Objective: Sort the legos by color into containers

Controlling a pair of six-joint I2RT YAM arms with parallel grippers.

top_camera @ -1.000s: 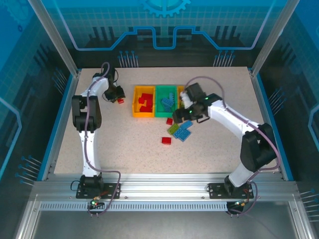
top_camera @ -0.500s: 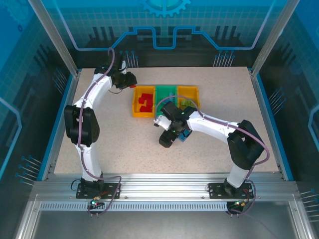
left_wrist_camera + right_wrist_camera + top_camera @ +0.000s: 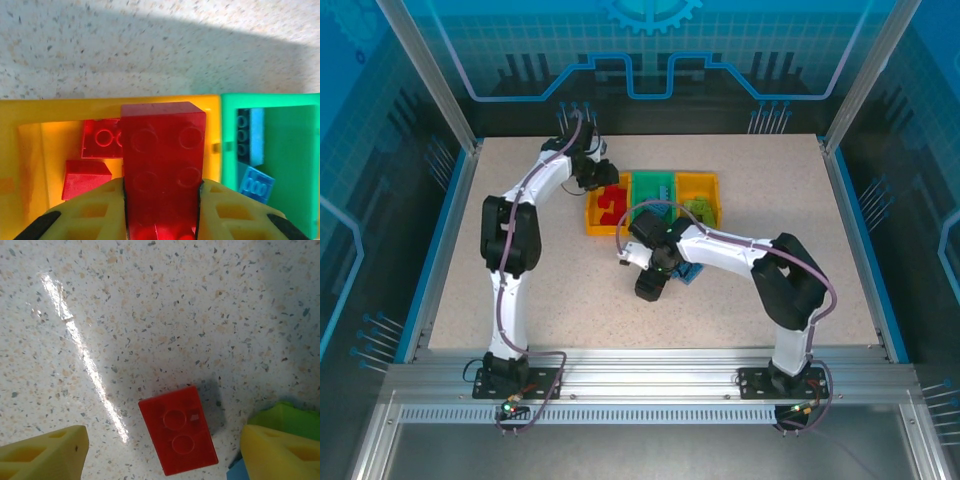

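Table (image 3: 150, 300) | L fingers (image 3: 90, 215) pinch red lego (image 3: 162, 150) | R fingers (image 3: 45, 455) spread wide

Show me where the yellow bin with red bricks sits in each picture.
Top: yellow bin at the row's left end, under the left end effector.
Left wrist: its rim crosses the lower left, behind the held red brick.
Landmark: green bin, next on its right.

Bright light, glare streaking the tabletop (image 3: 150, 300), soft shadow beside the loose red brick (image 3: 177, 437).
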